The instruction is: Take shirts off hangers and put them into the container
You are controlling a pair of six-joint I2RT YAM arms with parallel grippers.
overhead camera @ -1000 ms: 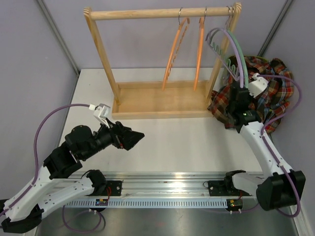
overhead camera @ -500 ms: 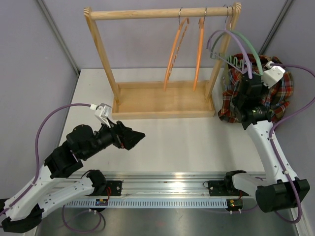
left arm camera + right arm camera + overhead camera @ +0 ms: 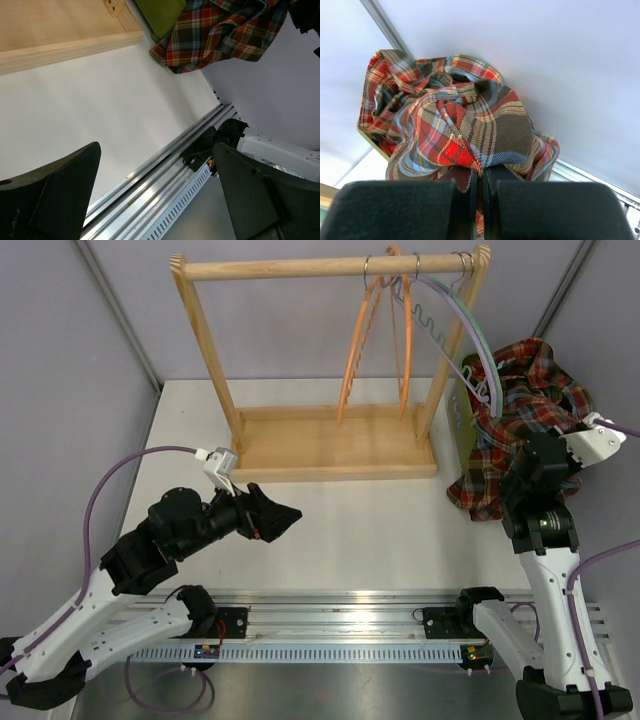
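The long-sleeved tartan flannel shirt (image 3: pixel 530 400) (image 3: pixel 220 30) (image 3: pixel 465 120) in brown, navy and orange-red lies in a crumpled heap on the olive-green rectangular plastic bin (image 3: pixel 461 435) (image 3: pixel 160 12) (image 3: pixel 375 145). This bin stands at the right edge of the white table (image 3: pixel 350 520), just beside the right post of the wooden rack (image 3: pixel 300 268). The cloth covers most of the bin and spills over its near side, so that one flap hangs down toward the table.

The right gripper (image 3: pixel 535 462) (image 3: pixel 482 185) is at the near side of this heap. Its two black fingers are pressed together, and in the right wrist view a thin fold of the shirt is pinched between them.

On the rail of the rack hang only bare hangers: two thin curved orange plastic hangers (image 3: pixel 405 360), and beside them, toward the right post, the lilac and pale green wavy-edged hangers (image 3: pixel 462 325). They are tilted, with their lower ends close to the shirt.

The left gripper (image 3: pixel 272 520) (image 3: pixel 156 150) is well apart from all this, above the table in front of the rack's shallow wooden tray (image 3: pixel 330 472) (image 3: pixel 60 47). Its jaws stand wide apart and they hold nothing.
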